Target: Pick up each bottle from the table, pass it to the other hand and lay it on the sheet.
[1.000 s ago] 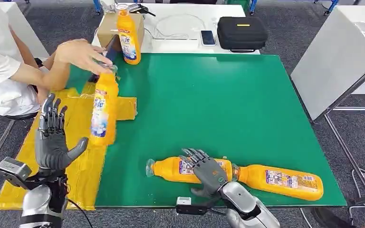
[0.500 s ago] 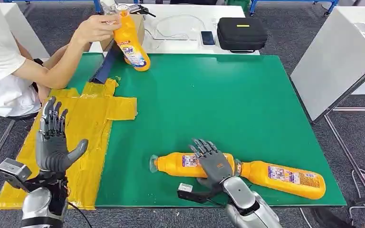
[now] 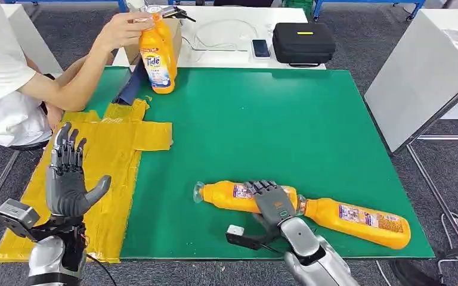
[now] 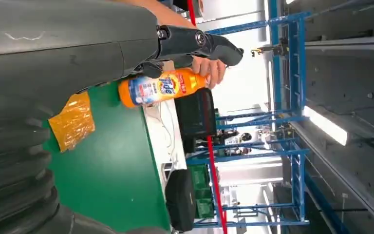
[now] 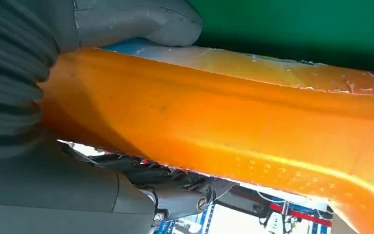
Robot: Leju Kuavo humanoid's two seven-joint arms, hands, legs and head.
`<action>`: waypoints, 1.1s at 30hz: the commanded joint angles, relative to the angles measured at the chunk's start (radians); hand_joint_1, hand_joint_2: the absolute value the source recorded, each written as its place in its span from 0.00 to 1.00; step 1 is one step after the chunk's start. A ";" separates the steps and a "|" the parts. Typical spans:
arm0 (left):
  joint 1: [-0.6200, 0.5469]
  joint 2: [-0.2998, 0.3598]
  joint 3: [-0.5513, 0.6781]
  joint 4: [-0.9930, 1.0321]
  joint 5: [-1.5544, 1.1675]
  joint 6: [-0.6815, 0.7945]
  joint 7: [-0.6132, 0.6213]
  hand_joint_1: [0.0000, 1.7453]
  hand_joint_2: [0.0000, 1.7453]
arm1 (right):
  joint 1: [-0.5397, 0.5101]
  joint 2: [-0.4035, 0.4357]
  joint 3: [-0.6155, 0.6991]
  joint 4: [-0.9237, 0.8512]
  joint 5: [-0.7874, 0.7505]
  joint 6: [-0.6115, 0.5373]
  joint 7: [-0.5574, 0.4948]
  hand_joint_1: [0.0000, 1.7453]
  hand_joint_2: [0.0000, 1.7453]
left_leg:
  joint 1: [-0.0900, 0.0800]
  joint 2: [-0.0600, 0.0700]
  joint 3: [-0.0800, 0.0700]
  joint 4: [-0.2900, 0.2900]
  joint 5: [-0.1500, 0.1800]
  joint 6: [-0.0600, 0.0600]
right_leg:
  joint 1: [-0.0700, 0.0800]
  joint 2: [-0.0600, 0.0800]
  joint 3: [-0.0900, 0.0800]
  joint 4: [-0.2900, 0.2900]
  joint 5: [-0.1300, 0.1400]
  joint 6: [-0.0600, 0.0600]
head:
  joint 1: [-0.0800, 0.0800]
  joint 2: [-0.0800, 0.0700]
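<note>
**Right robot hand around a lying bottle at the near edge of the worktop**

We see the green worktop (image 3: 310, 131) with two orange bottles lying close to its near edge, toward the near right corner. The first lying bottle (image 3: 229, 196) has its clear cap pointing to the left edge; its label is too small for us to read. The right robot hand (image 3: 272, 202) is wrapped over its body: in the right wrist view the thumb (image 5: 141, 22) presses one side of the orange plastic and the darker fingers (image 5: 175, 187) curl under the other side, so this hand is clamped on the bottle. The second lying bottle (image 3: 358, 221) rests just beside it, neck almost touching the first one's base, with a white and blue label we cannot read.

The left robot hand (image 3: 65, 176) stands upright over the yellow sheet (image 3: 113, 149) at the left edge, fingers apart and holding nothing.

At the far left corner a person's hand (image 3: 119, 30) holds a third bottle (image 3: 158, 56) upright by its top; its label reads "Tide". Behind the far edge a white table (image 3: 226, 33) carries a black case (image 3: 303, 42), a phone (image 3: 261, 47) and a cardboard box (image 3: 132, 37).
</note>
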 commanded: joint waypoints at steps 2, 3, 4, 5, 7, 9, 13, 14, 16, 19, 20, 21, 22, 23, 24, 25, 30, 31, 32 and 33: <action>-0.022 -0.012 0.023 0.050 0.012 -0.010 0.013 0.00 1.00 | -0.014 0.002 -0.007 0.149 -0.007 0.036 -0.002 0.95 1.00 | 0.001 -0.003 0.003 -0.001 -0.001 -0.002 | 0.001 -0.001 0.004 -0.001 -0.001 -0.001 | 0.000 0.000; -0.025 -0.010 0.020 0.057 0.025 -0.023 0.019 0.00 1.00 | -0.019 0.001 -0.009 0.160 -0.015 0.043 -0.009 0.97 1.00 | 0.002 -0.004 0.005 0.000 -0.002 -0.003 | 0.001 -0.001 0.005 -0.001 -0.002 -0.002 | 0.000 0.000; -0.036 -0.005 0.015 0.077 0.042 -0.043 0.029 0.00 1.00 | -0.032 -0.003 -0.018 0.189 -0.046 0.061 -0.035 0.98 1.00 | 0.001 -0.002 0.003 -0.001 0.000 -0.001 | 0.000 -0.001 0.003 -0.001 0.000 -0.001 | 0.000 0.000; -0.045 -0.004 0.010 0.093 0.042 -0.043 0.029 0.00 1.00 | -0.044 -0.010 -0.025 0.214 -0.068 0.063 -0.056 1.00 1.00 | 0.001 -0.003 0.003 -0.001 0.000 -0.002 | 0.001 -0.001 0.004 -0.001 -0.001 -0.001 | 0.000 0.000; -0.055 0.000 0.001 0.107 0.043 -0.047 0.028 0.00 1.00 | -0.065 -0.011 -0.034 0.259 -0.090 0.047 -0.061 1.00 1.00 | 0.001 -0.004 0.005 -0.001 0.000 -0.002 | 0.000 -0.002 0.005 -0.002 -0.001 -0.001 | 0.000 0.000; -0.056 0.000 -0.005 0.110 0.054 -0.053 0.033 0.00 1.00 | -0.070 -0.004 -0.050 0.269 -0.105 0.009 -0.074 1.00 1.00 | 0.001 -0.001 0.005 -0.001 0.000 -0.002 | 0.001 -0.001 0.005 -0.002 0.000 -0.001 | 0.000 0.000; -0.048 0.017 -0.041 0.129 0.024 -0.044 0.127 0.00 1.00 | -0.010 0.041 -0.120 0.104 -0.145 -0.131 -0.085 1.00 1.00 | 0.002 0.000 0.006 -0.001 -0.001 -0.005 | 0.001 -0.001 0.005 -0.001 -0.004 -0.002 | 0.000 0.000; -0.055 0.027 -0.064 0.151 -0.002 -0.035 0.155 0.00 1.00 | 0.013 0.056 -0.139 0.037 -0.156 -0.160 -0.092 1.00 1.00 | 0.001 0.001 0.005 -0.001 0.000 -0.004 | 0.000 -0.002 0.003 -0.001 -0.006 -0.001 | 0.000 0.000; -0.082 0.047 -0.124 0.217 -0.064 -0.010 0.184 0.00 1.00 | 0.045 0.077 -0.164 -0.089 -0.172 -0.195 -0.097 1.00 1.00 | 0.001 -0.002 0.005 -0.001 0.001 -0.005 | 0.000 -0.003 0.004 0.000 -0.007 -0.002 | 0.000 0.000; -0.119 0.061 -0.244 0.288 -0.120 0.006 0.180 0.00 1.00 | 0.088 0.132 -0.233 -0.249 -0.316 -0.347 -0.201 1.00 1.00 | 0.001 -0.002 0.001 0.000 0.002 -0.004 | 0.000 -0.002 0.002 0.001 -0.007 -0.002 | 0.000 0.000; -0.125 0.058 -0.264 0.298 -0.125 0.014 0.181 0.00 1.00 | 0.095 0.141 -0.249 -0.275 -0.333 -0.382 -0.214 1.00 1.00 | 0.000 -0.001 -0.002 0.000 0.005 0.000 | 0.000 -0.001 -0.001 0.001 -0.004 -0.003 | 0.000 0.000; -0.137 0.055 -0.290 0.313 -0.144 0.032 0.186 0.00 1.00 | 0.102 0.147 -0.263 -0.295 -0.346 -0.404 -0.226 1.00 1.00 | 0.000 -0.001 -0.002 0.001 0.003 -0.002 | 0.000 -0.001 -0.001 0.002 -0.004 -0.005 | 0.000 0.000; -0.154 0.055 -0.331 0.341 -0.181 0.057 0.204 0.00 1.00 | 0.110 0.158 -0.284 -0.313 -0.389 -0.434 -0.257 1.00 1.00 | 0.000 -0.001 -0.004 0.000 0.003 -0.002 | 0.000 -0.001 0.000 0.002 -0.004 -0.004 | 0.000 0.000; -0.166 0.052 -0.361 0.365 -0.196 0.070 0.207 0.00 1.00 | 0.118 0.166 -0.299 -0.328 -0.422 -0.451 -0.285 1.00 1.00 | 0.000 -0.001 -0.006 0.000 0.005 0.000 | 0.000 -0.003 0.003 0.000 0.001 0.002 | 0.000 0.000; -0.175 0.048 -0.392 0.386 -0.199 0.081 0.208 0.00 1.00 | 0.128 0.176 -0.315 -0.345 -0.447 -0.471 -0.312 1.00 1.00 | 0.000 -0.003 -0.005 0.000 0.004 -0.002 | 0.000 -0.004 0.005 0.001 0.003 0.001 | 0.000 0.000; -0.177 0.047 -0.417 0.396 -0.202 0.084 0.206 0.00 1.00 | 0.139 0.185 -0.328 -0.360 -0.473 -0.480 -0.334 1.00 1.00 | 0.000 -0.003 -0.006 0.001 0.005 0.000 | 0.000 -0.004 0.000 0.001 0.006 0.001 | 0.000 0.000; -0.173 0.056 -0.485 0.387 -0.202 0.102 0.206 0.00 1.00 | 0.169 0.225 -0.368 -0.399 -0.536 -0.480 -0.416 1.00 1.00 | 0.000 -0.001 -0.006 0.000 0.002 -0.002 | 0.000 -0.001 -0.005 0.000 0.003 -0.001 | 0.000 0.000; -0.171 0.054 -0.486 0.387 -0.202 0.102 0.206 0.00 1.00 | 0.170 0.226 -0.367 -0.397 -0.536 -0.479 -0.416 1.00 1.00 | 0.000 0.001 -0.007 0.000 0.003 -0.002 | 0.000 0.000 -0.005 0.000 0.004 0.000 | 0.000 0.000; -0.170 0.058 -0.496 0.386 -0.202 0.101 0.207 0.00 1.00 | 0.163 0.225 -0.368 -0.380 -0.542 -0.476 -0.402 1.00 1.00 | 0.000 0.002 -0.010 -0.001 0.004 -0.001 | 0.000 0.000 -0.003 0.000 0.005 0.000 | 0.000 0.000; -0.170 0.057 -0.500 0.386 -0.202 0.101 0.208 0.00 1.00 | 0.158 0.224 -0.370 -0.367 -0.546 -0.472 -0.397 1.00 1.00 | 0.001 0.000 -0.006 0.000 0.001 -0.003 | 0.000 0.000 0.002 0.000 0.003 -0.001 | 0.000 0.000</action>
